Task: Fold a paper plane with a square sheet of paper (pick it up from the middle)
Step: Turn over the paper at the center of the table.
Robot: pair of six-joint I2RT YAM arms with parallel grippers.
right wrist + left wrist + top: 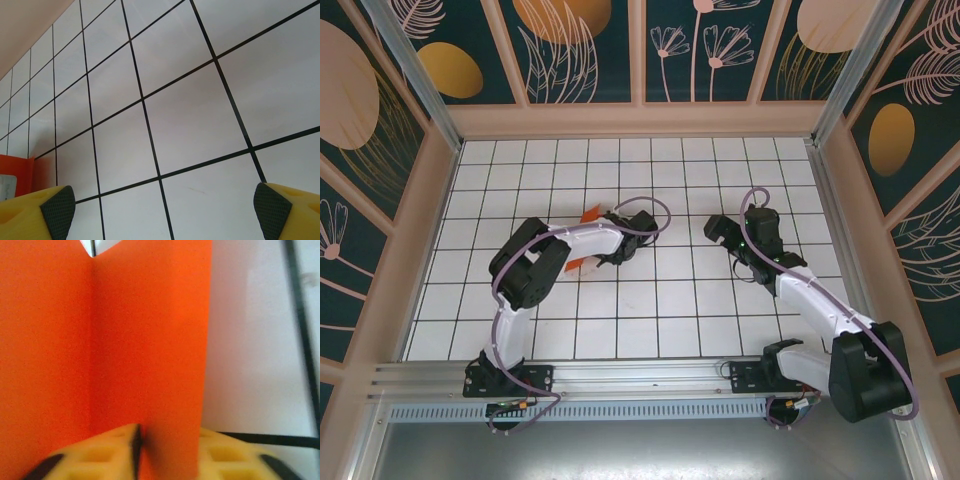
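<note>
Left hand (167, 440) narrow astride orange-red square paper sheet (145, 340), grip unclear; press crease flat. Right hand (165, 207) wide, empty: pin sheet.

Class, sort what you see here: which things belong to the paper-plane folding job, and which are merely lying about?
Job: orange paper, left arm, right arm.
Merely there: tiled table, patterned walls, purple cables.

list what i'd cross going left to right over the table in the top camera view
left arm's black elbow → orange paper → right claw → right arm's black elbow
</note>
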